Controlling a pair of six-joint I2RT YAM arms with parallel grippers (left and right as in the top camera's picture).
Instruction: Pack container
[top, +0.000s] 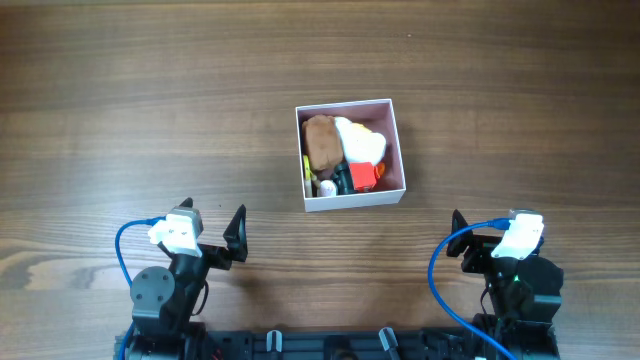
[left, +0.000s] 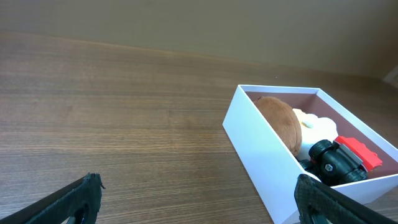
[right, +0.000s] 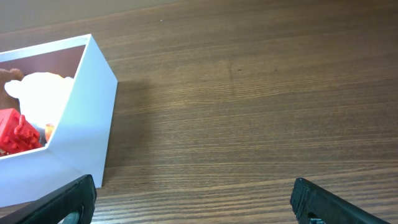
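Observation:
The container (top: 398, 130), a square white box with a dusty pink inside, sits on the wooden table at centre. It holds a brown plush toy (top: 322, 141), a white plush toy (top: 362, 142), a red toy (top: 363, 176) and a black toy (top: 343, 178). The box also shows in the left wrist view (left: 261, 149) and the right wrist view (right: 84, 134). My left gripper (left: 196, 202) is open and empty near the table's front left, well short of the box. My right gripper (right: 194, 202) is open and empty at the front right, apart from the box.
Bare wooden table (top: 150, 100) lies all around the box. Blue cables (top: 122, 245) loop beside both arm bases at the front edge.

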